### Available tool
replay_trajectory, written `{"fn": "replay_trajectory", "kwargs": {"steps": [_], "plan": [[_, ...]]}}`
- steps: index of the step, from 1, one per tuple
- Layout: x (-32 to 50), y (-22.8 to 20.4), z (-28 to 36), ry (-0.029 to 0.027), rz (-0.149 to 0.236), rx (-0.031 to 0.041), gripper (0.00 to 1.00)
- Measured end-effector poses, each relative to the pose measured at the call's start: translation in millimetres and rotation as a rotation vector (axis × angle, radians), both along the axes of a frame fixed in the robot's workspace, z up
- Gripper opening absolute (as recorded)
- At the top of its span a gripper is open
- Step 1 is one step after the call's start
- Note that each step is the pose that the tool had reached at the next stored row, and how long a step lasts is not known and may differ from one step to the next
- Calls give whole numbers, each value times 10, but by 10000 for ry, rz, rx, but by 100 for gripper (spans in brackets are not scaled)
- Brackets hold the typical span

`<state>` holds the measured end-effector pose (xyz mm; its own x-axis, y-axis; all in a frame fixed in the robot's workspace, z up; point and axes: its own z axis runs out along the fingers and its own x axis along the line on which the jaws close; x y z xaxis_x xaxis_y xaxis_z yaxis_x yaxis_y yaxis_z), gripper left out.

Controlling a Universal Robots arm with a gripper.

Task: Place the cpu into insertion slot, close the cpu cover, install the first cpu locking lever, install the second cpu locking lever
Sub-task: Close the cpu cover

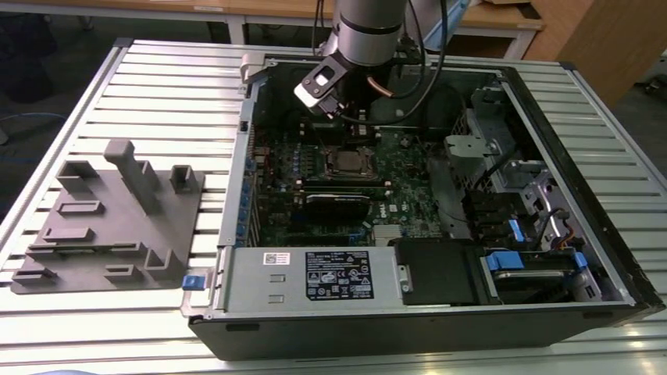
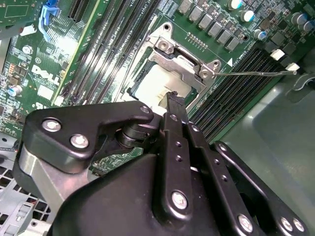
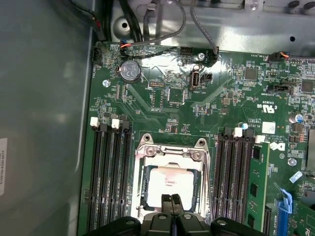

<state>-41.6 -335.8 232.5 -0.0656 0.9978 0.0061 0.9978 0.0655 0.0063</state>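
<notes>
- A computer case (image 1: 417, 336) lies on the worktop (image 1: 156, 86), at the centre and right of the exterior view.
- A block (image 1: 115, 219) sits on the worktop at frame left, apart from the case.
- Inside the case, the circuit board (image 1: 281, 176) carries the socket (image 1: 328, 166), upper middle.
- The chip (image 3: 170, 179) lies in the socket, under the cover (image 3: 171, 150).

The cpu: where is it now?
In the first wrist view the cpu sits in the socket on the green board, between two banks of memory slots, close by the tool.

Robotics lab, this one; slatted metal table (image 1: 156, 86) carrying an open PC case (image 1: 417, 332); grey fixture block (image 1: 115, 226) beside it; robot arm (image 1: 365, 27) down inside; wooden benches (image 1: 261, 9) behind.
</notes>
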Motion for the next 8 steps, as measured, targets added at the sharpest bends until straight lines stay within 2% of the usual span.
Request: {"fn": "replay_trajectory", "kwargs": {"steps": [5,8], "plan": [[0,0,0,0,45,6,11],[0,0,-1,0,294,10,11]]}}
